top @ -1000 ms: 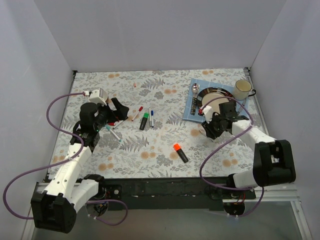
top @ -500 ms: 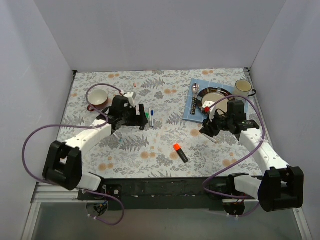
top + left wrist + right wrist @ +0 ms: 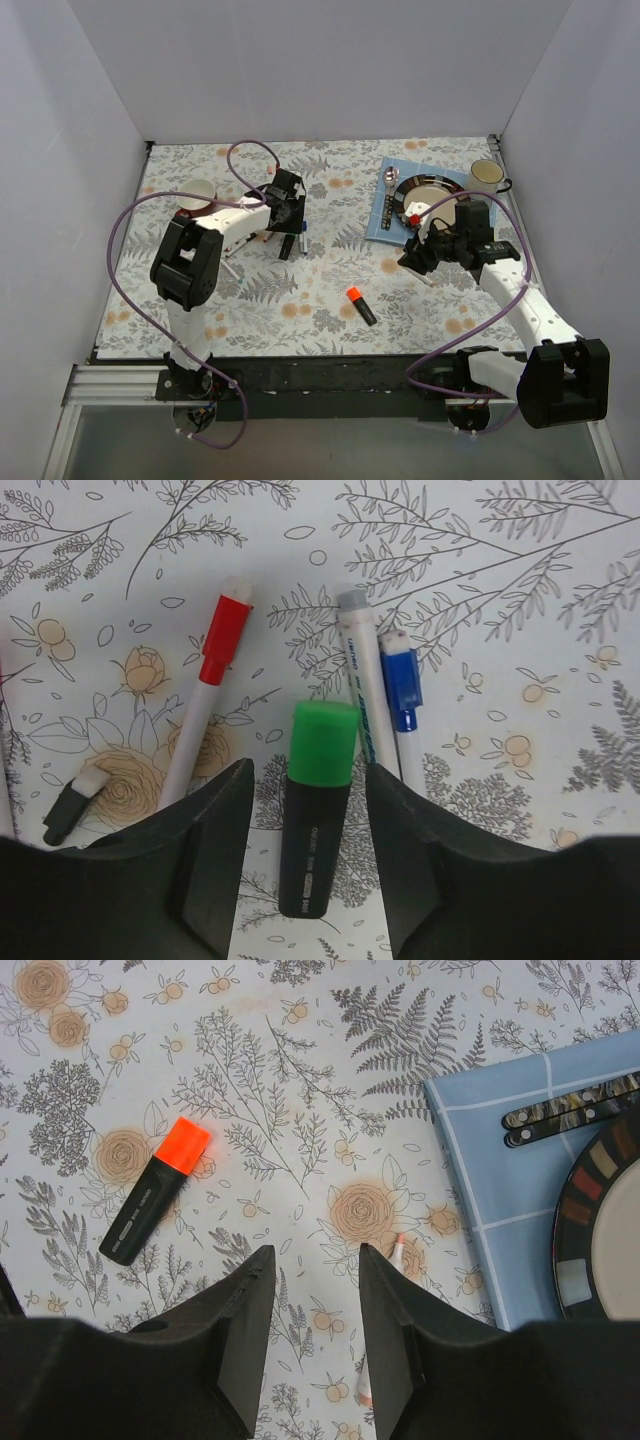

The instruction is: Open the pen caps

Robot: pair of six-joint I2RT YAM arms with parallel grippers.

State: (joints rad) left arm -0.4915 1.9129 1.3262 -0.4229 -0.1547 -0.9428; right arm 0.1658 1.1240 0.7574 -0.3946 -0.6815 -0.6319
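Note:
Several pens lie in a cluster at the left middle of the table. My left gripper (image 3: 288,224) (image 3: 308,780) hangs over them, its jaws either side of a black marker (image 3: 312,850) with a green cap (image 3: 323,743); a narrow gap shows on both sides, so it is open. Beside it lie a red-capped white pen (image 3: 222,640), a grey-ended white pen (image 3: 358,670) and a blue-capped pen (image 3: 401,680). My right gripper (image 3: 412,258) (image 3: 315,1260) stands open over bare cloth. A white pen with an orange tip (image 3: 397,1254) lies below its right finger. An orange-capped black marker (image 3: 359,304) (image 3: 155,1205) lies apart.
A blue placemat (image 3: 379,222) (image 3: 495,1195) at the back right carries a dark plate (image 3: 425,190) and a spoon (image 3: 389,178). A mug (image 3: 487,178) stands in the far right corner and a cup (image 3: 197,196) at the far left. White walls close three sides.
My left arm has swung from the left side across to the pen cluster, and its jaws have narrowed around the green-capped marker. The right arm rose, then held still.

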